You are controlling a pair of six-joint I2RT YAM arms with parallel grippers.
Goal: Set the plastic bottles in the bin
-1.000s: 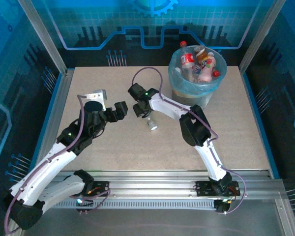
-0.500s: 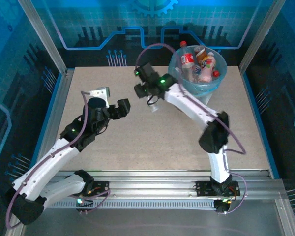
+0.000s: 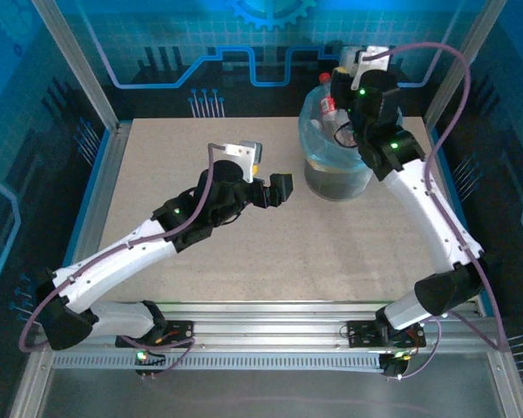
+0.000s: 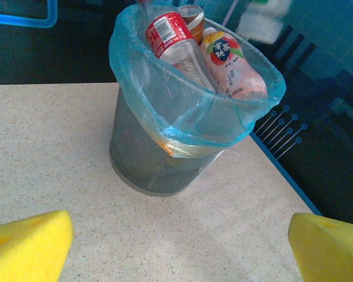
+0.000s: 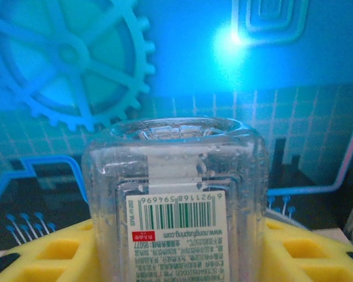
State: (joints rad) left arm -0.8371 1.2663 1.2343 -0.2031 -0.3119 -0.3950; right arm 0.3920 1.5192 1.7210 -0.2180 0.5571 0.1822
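My right gripper (image 3: 349,83) hangs over the bin (image 3: 336,170), shut on a clear plastic bottle (image 5: 175,194) with a white barcode label, gripped between the yellow fingers (image 5: 47,255). The bin (image 4: 159,158) is a grey mesh bucket lined with a light-blue bag, at the back right of the table. Inside it lie several bottles, among them a red-labelled one (image 4: 167,35) and a pink-labelled one (image 4: 230,59). My left gripper (image 3: 275,187) is open over bare table just left of the bin, its yellow pads (image 4: 26,244) wide apart with nothing between them.
The speckled tabletop (image 3: 270,252) stretches in front of and to the left of the bin. Its back edge (image 4: 282,176) runs close behind the bin. Metal frame posts (image 3: 458,61) and blue wall panels enclose the back and sides.
The right arm has swung from the table's middle up and right over the bin, carrying the bottle. The left arm has reached to the right, toward the bin.
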